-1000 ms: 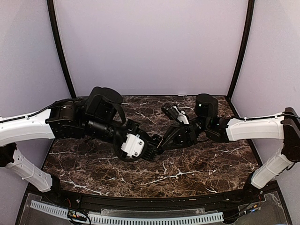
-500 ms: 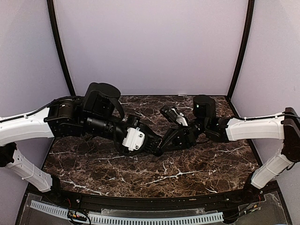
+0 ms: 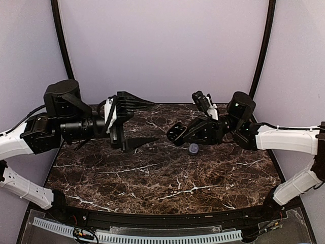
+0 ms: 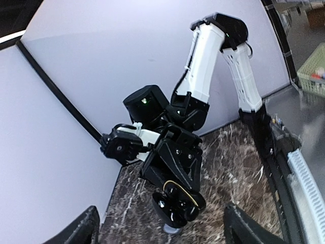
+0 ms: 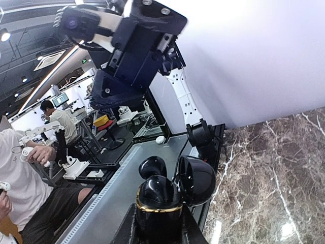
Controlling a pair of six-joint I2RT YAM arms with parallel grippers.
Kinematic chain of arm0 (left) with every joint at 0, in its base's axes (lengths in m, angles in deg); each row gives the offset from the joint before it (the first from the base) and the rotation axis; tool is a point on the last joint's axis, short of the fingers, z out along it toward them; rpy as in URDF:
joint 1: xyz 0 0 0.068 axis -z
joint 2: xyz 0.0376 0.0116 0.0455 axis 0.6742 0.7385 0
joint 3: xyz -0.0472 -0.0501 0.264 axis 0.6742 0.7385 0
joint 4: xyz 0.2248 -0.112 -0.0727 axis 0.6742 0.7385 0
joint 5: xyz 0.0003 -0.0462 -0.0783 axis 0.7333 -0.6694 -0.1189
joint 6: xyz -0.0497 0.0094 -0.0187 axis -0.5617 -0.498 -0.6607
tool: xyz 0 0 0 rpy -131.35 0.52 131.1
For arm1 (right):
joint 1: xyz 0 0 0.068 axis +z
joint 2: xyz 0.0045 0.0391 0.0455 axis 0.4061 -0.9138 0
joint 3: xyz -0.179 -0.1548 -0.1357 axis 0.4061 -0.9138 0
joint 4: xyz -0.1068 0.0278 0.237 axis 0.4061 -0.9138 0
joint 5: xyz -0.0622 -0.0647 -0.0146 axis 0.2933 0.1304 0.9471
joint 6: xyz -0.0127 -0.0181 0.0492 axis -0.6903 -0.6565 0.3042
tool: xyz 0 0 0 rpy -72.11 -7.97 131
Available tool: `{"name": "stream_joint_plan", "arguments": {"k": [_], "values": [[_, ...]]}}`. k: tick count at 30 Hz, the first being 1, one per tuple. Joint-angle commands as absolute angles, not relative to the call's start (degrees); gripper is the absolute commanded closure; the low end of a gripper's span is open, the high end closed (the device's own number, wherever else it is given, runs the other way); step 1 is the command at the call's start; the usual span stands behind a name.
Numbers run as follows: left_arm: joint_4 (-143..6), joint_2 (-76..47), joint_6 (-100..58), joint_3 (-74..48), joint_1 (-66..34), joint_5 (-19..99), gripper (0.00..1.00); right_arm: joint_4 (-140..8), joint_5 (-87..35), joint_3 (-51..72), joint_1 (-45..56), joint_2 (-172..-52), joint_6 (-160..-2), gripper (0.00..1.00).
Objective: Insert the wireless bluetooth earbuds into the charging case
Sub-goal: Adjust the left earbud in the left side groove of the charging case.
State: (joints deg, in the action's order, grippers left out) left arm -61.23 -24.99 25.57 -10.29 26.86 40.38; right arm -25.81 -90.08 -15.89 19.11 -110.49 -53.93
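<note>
The left arm stretches in from the left edge. The left fingers (image 3: 136, 103) stand wide apart and hold nothing. The right arm reaches in toward the middle. The right fingers (image 3: 190, 132) squeeze a shiny black charging case with a gold rim (image 5: 158, 199), and its lid is open. One small pale purple round earbud (image 3: 193, 148) lies on the dark brown marble surface (image 3: 152, 178), just beside the case and near the middle. Pale purple walls (image 3: 162, 51) stand around.

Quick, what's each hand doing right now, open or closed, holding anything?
Left hand: open, holding nothing.
Right hand: closed on the black charging case, whose lid is open.
</note>
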Motion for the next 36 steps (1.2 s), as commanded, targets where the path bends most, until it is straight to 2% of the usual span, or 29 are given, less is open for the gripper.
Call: {"name": "stream_joint_plan", "arguments": {"k": [1,2,4,16,36], "values": [[-69.0,-28.5,14.5,-4.7,26.3,43.8,0.11,-15.9,-89.5,-14.5,18.8,-109.1,-50.1,1.00],[-69.2,-28.7,13.1,-4.0,26.3,43.9,0.04,-15.4,-89.7,-14.1,18.8,-109.0,-49.8,1.00],[-69.1,-28.3,11.3,-3.9,26.3,44.0,0.01,-14.4,-89.6,-13.7,18.8,-108.7,-49.2,1.00],[-67.6,-22.2,5.8,-7.2,25.6,46.4,0.01,-15.7,-89.4,-12.9,19.8,-108.1,-49.9,1.00],[-66.7,-21.2,4.2,-9.0,22.9,41.1,0.01,-23.0,-89.7,-12.1,21.4,-108.2,-55.4,1.00]]}}
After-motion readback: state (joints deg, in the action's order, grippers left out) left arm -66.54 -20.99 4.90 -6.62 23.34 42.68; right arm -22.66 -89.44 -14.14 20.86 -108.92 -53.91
